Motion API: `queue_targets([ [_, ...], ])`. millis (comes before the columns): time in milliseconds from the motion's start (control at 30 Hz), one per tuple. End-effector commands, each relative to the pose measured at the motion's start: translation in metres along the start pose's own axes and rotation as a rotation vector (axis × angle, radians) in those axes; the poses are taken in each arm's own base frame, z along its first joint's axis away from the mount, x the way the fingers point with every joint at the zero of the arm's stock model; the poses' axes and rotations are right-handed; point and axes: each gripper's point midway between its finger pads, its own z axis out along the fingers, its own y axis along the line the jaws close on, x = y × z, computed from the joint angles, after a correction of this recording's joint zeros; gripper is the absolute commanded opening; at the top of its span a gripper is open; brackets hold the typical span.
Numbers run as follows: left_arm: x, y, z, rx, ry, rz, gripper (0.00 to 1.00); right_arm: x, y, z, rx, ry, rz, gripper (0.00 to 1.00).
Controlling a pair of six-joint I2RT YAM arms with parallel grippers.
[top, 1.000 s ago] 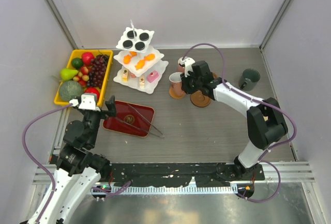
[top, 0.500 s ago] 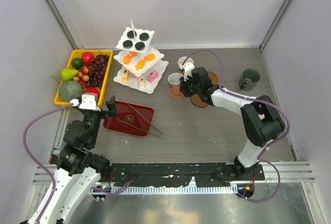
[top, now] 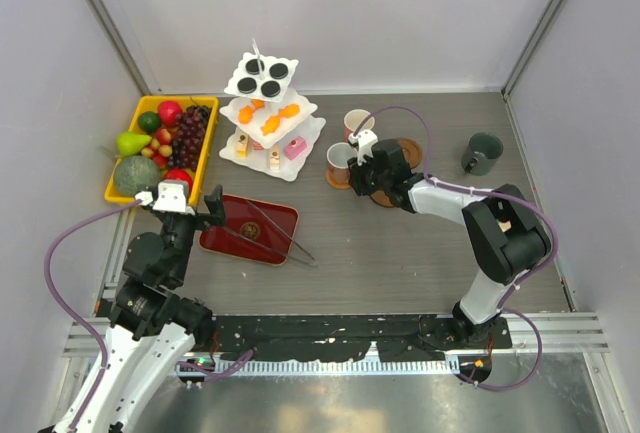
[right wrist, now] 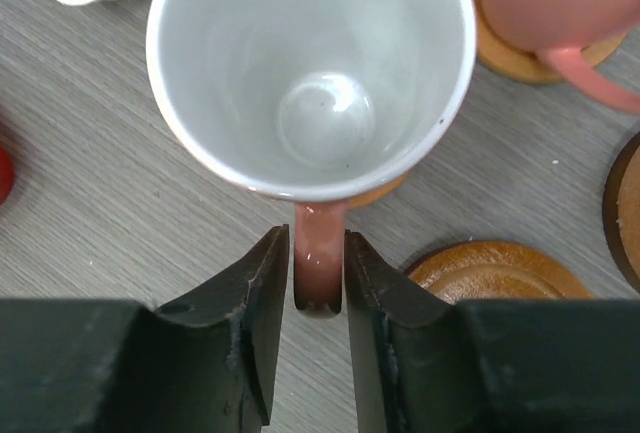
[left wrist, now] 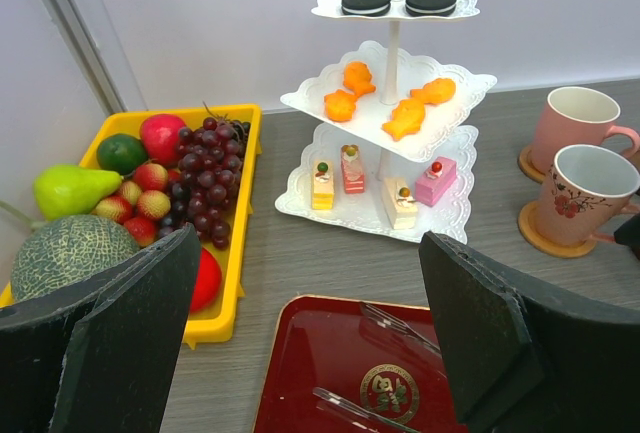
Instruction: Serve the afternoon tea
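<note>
Centre frame, right gripper [right wrist: 318, 263] is pinching handle of beige mug [right wrist: 310, 73]. Lower left, left gripper [left wrist: 310, 253] is hovering, fingers [left wrist: 120, 333] spread, over red tray [left wrist: 330, 353].

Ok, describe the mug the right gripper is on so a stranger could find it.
Start at the tall white three-tier stand. Right of it stand two mugs on brown coasters; take the nearer one, the floral mug. Unlike the plain pink mug behind it, it has a flower print, and the right gripper grips its handle.
</note>
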Motion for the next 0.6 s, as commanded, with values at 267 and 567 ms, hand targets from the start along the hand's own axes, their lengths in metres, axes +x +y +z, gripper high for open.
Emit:
queue_targets([
  [267,-0.015,-0.002,0.002,0.008,-0.06,-0.011,0.99,-0.042,-0.005,-0.029,0.051,-0.112,-0.014,0.53],
  [567,-0.019,-0.001,0.0,0.007,-0.071,-0.019,0.99,-0.069,-0.038,-0.09,0.238,-0.124,0.045,0.86],
])
